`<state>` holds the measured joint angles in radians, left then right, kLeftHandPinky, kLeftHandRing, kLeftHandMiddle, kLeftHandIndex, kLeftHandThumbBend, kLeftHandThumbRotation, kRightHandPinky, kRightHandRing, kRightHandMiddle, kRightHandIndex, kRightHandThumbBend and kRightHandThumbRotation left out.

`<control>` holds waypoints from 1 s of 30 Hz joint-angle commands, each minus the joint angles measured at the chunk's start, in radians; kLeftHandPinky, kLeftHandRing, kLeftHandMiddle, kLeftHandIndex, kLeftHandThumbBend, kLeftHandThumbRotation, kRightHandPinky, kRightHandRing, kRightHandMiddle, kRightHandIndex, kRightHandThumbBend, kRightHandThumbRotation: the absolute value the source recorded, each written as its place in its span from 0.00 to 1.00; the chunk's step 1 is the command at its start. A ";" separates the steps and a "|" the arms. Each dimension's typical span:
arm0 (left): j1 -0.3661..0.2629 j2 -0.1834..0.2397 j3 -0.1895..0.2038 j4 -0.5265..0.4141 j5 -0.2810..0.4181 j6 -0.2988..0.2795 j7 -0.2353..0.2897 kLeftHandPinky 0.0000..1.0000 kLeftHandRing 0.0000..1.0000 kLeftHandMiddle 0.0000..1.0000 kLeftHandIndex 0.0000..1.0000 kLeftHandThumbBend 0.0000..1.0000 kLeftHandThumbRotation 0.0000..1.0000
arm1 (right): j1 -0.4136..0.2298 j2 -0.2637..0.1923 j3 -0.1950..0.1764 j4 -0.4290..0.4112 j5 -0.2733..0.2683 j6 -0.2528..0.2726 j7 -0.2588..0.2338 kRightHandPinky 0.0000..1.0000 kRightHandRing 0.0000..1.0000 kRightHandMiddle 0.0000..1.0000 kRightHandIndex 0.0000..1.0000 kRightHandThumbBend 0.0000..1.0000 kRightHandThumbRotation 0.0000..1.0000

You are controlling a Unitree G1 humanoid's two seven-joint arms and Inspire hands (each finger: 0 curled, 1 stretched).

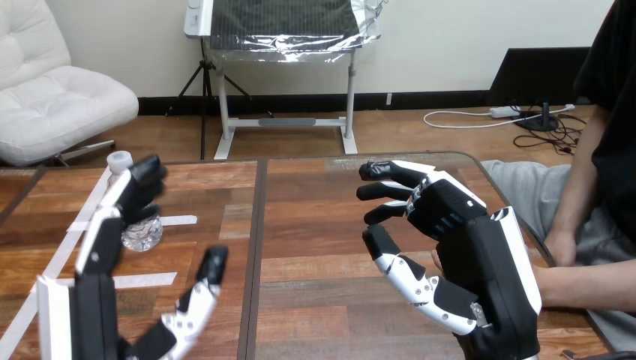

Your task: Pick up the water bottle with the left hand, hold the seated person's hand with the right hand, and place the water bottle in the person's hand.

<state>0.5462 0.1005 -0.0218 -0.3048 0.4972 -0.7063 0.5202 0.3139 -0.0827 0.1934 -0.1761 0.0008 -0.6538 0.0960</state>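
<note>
A clear water bottle (146, 234) with a white cap (118, 160) stands upright on the left part of the wooden table (315, 247). My left hand (101, 240) is open, its straight fingers reaching along the near side of the bottle and covering its middle, with the thumb spread to the right. My right hand (465, 247) hovers open over the table's right part, fingers loosely bent and pointing left. The person's forearm (585, 289) lies on the table from the right and runs in behind this hand. Their hand is almost wholly hidden by my palm, so I cannot tell whether the two touch.
White tape strips (169, 220) mark the table around the bottle. A dark seam (257, 247) runs front to back down the middle of the table. The person sits at the right edge, with their other arm (581, 195) hanging down by their lap.
</note>
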 commanded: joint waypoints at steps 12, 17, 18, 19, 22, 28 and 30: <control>-0.137 -0.048 0.073 -0.054 0.104 0.101 0.072 0.81 0.86 0.88 0.87 0.48 0.25 | -0.040 0.030 -0.004 -0.024 0.000 -0.019 -0.010 0.55 0.68 0.74 0.69 0.45 0.00; -0.161 -0.030 0.087 -0.039 0.114 0.119 0.085 0.85 0.88 0.89 0.87 0.51 0.24 | -0.041 0.030 -0.003 -0.021 0.004 -0.021 -0.009 0.55 0.68 0.74 0.69 0.45 0.00; -0.164 -0.028 0.089 -0.037 0.114 0.123 0.085 0.85 0.89 0.89 0.88 0.51 0.24 | -0.042 0.030 -0.003 -0.020 0.006 -0.021 -0.008 0.55 0.68 0.74 0.69 0.45 0.00; -0.167 -0.027 0.091 -0.035 0.114 0.126 0.086 0.86 0.89 0.89 0.88 0.52 0.25 | -0.042 0.030 -0.002 -0.020 0.008 -0.022 -0.008 0.55 0.68 0.74 0.69 0.45 0.00; -0.189 -0.012 0.104 -0.021 0.124 0.135 0.089 0.87 0.90 0.90 0.88 0.53 0.26 | -0.040 0.031 -0.001 -0.021 0.010 -0.019 -0.008 0.55 0.68 0.74 0.69 0.45 0.00; -0.225 0.009 0.126 0.006 0.152 0.143 0.106 0.90 0.92 0.91 0.89 0.54 0.27 | -0.040 0.032 -0.002 -0.022 0.005 -0.018 -0.011 0.55 0.68 0.74 0.69 0.45 0.00; -0.233 0.012 0.131 0.012 0.161 0.148 0.110 0.90 0.93 0.92 0.90 0.55 0.27 | -0.040 0.033 -0.003 -0.022 0.003 -0.018 -0.011 0.55 0.68 0.74 0.69 0.45 0.00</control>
<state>0.3911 0.1044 0.0829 -0.3089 0.6261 -0.5655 0.6154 0.3138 -0.0798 0.1936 -0.1761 0.0006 -0.6540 0.0937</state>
